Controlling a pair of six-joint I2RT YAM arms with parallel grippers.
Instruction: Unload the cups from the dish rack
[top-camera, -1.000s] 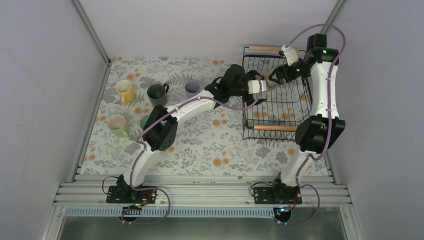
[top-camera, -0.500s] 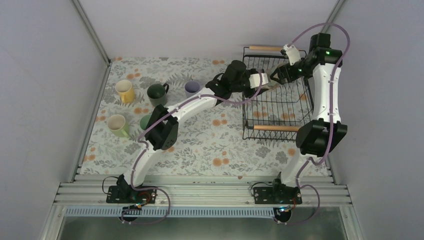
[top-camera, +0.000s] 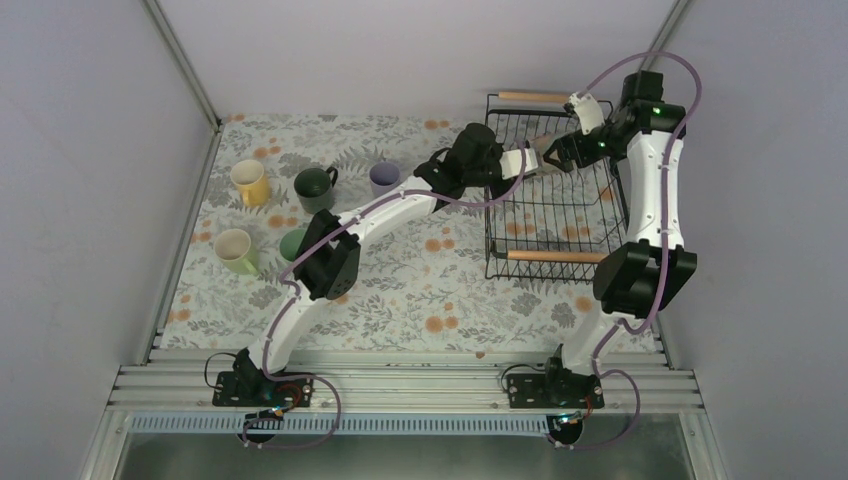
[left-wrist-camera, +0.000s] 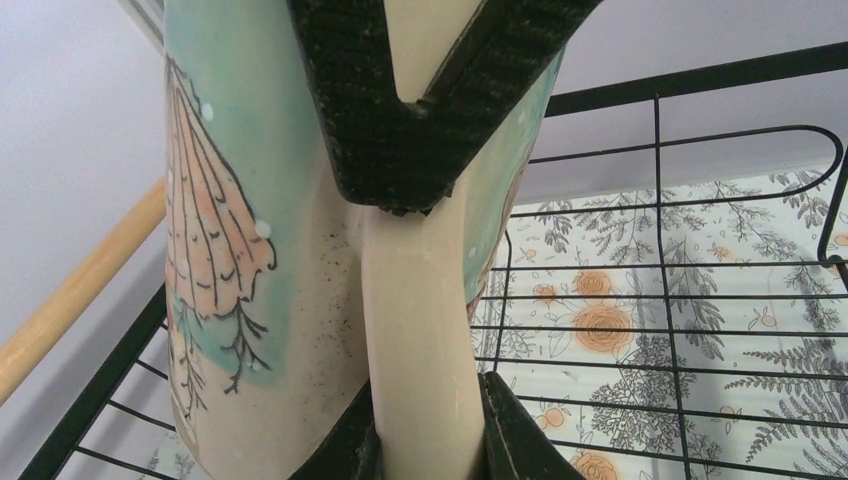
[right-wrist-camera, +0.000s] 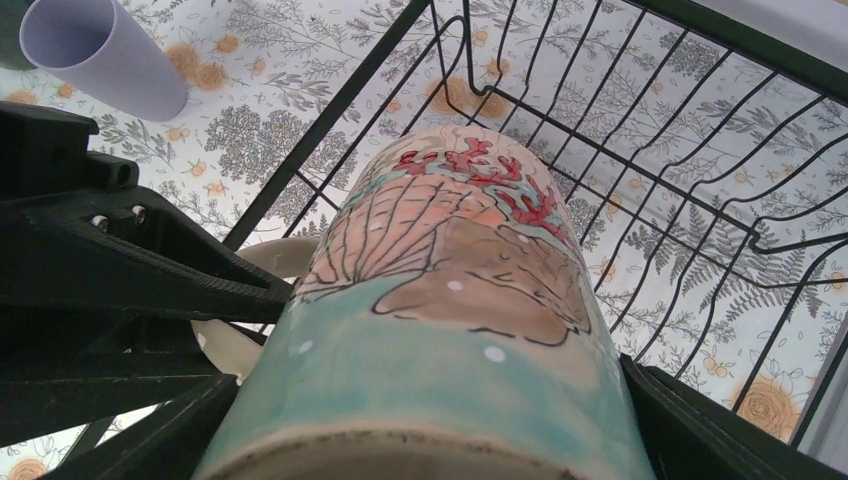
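A beige cup (top-camera: 545, 158) painted with a teal and orange shell design hangs over the black wire dish rack (top-camera: 492, 215), held from both sides. My left gripper (top-camera: 528, 161) is shut on its handle (left-wrist-camera: 420, 330); the handle fills the gap between the fingers (left-wrist-camera: 428, 425). My right gripper (top-camera: 557, 153) grips the cup's body (right-wrist-camera: 450, 300), one finger pressed against each side (right-wrist-camera: 430, 425). In the right wrist view the black left gripper (right-wrist-camera: 100, 280) shows at the handle. No other cup shows inside the rack.
Several cups stand on the floral cloth at the left: yellow (top-camera: 249, 181), dark green (top-camera: 315, 187), lavender (top-camera: 384, 177), olive green (top-camera: 236, 250), and mint green (top-camera: 290, 243) half hidden behind the left arm. The rack's wooden handles (top-camera: 548, 256) cross its near and far ends.
My left gripper has closed from wide open onto the cup's handle and shifted slightly towards the back. The right gripper keeps its hold on the cup's body.
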